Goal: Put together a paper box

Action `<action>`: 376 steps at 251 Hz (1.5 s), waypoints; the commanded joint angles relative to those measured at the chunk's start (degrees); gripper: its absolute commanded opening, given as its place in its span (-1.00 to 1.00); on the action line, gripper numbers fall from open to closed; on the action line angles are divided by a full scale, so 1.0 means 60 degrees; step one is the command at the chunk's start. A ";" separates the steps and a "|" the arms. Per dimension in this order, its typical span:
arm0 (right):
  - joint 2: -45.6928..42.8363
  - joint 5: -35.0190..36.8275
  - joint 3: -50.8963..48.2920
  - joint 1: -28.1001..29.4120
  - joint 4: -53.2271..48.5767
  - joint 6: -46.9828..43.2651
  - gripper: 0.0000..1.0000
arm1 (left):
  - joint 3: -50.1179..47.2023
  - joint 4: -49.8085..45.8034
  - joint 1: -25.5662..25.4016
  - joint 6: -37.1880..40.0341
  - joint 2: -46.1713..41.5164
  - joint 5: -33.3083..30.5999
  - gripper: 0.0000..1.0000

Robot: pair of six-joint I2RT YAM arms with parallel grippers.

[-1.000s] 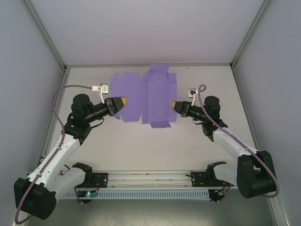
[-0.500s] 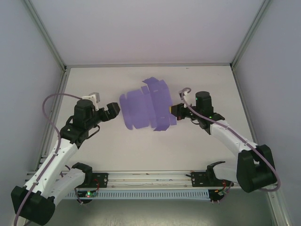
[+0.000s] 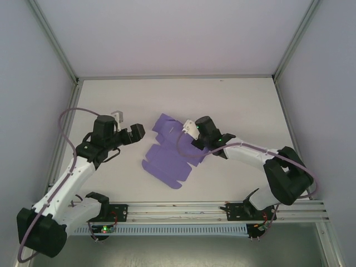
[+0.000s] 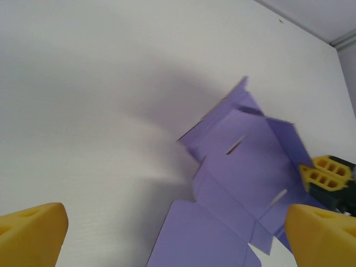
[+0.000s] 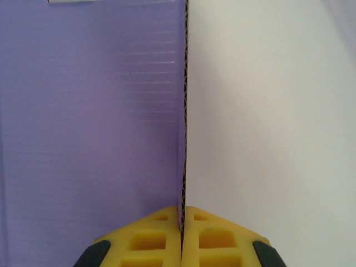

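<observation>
The paper box (image 3: 169, 158) is a flat lavender die-cut sheet with creases and slots, lying skewed near the middle of the table. My right gripper (image 3: 196, 143) is shut on its right edge. In the right wrist view the yellow fingertips (image 5: 167, 222) pinch the corrugated edge of the sheet (image 5: 89, 111) between them. My left gripper (image 3: 139, 133) stands open to the left of the sheet, apart from it. From the left wrist view the sheet (image 4: 245, 167) lies ahead between the wide-spread left gripper (image 4: 175, 236), with the right gripper's yellow fingers (image 4: 325, 172) at its far side.
The white table (image 3: 250, 105) is bounded by pale walls and metal frame posts on the left, right and back. A rail (image 3: 178, 211) with the arm bases runs along the near edge. A purple cable (image 3: 72, 119) loops over the left arm.
My left gripper let go of the sheet, opened wide and drew back to the left. The right gripper swung left and nearer, turning the sheet with it.
</observation>
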 commanded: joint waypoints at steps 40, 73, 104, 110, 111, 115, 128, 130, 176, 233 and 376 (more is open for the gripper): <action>0.0868 0.1838 -0.1178 0.1034 0.3929 -0.4177 -1.00 | 0.1647 0.1388 -0.0213 -0.0504 0.2245 0.2209 0.99; 0.0884 0.1562 -0.1357 0.1152 0.4651 -0.4309 -1.00 | 0.2201 0.1586 -0.0565 -0.0572 0.3216 0.2592 0.99; 0.0685 0.1370 -0.1489 0.1196 0.4859 -0.4302 -1.00 | 0.2733 0.1393 -0.0830 -0.0540 0.3979 0.2538 0.91; 0.0622 0.1329 -0.1520 0.1210 0.4855 -0.4288 -1.00 | 0.2818 0.1356 -0.0850 -0.0552 0.4114 0.2525 0.86; 0.0614 0.1330 -0.1517 0.1210 0.4855 -0.4290 -1.00 | 0.2832 0.1347 -0.0852 -0.0548 0.4137 0.2519 0.86; 0.0580 0.1301 -0.1532 0.1211 0.4855 -0.4268 -1.00 | 0.2891 0.1332 -0.0879 -0.0570 0.4224 0.2506 0.85; 0.0453 0.1210 -0.1573 0.1225 0.4844 -0.4178 -1.00 | 0.3040 0.1339 -0.0923 -0.0654 0.4510 0.2522 0.82; 0.0435 0.1201 -0.1584 0.1225 0.4838 -0.4157 -1.00 | 0.3059 0.1339 -0.0926 -0.0659 0.4552 0.2519 0.81; 0.0123 0.1214 -0.1812 0.1247 0.5118 -0.3932 -1.00 | 0.3498 0.1111 -0.1215 -0.0675 0.5350 0.2600 0.68; -0.0042 0.1153 -0.1796 0.1247 0.5184 -0.3612 -1.00 | 0.3567 0.1015 -0.1578 -0.0660 0.5662 0.2575 0.63; -0.0158 0.0742 -0.1822 0.1284 0.5272 -0.3088 -1.00 | 0.3115 0.2819 -0.1836 -0.2048 0.6019 0.3047 -0.07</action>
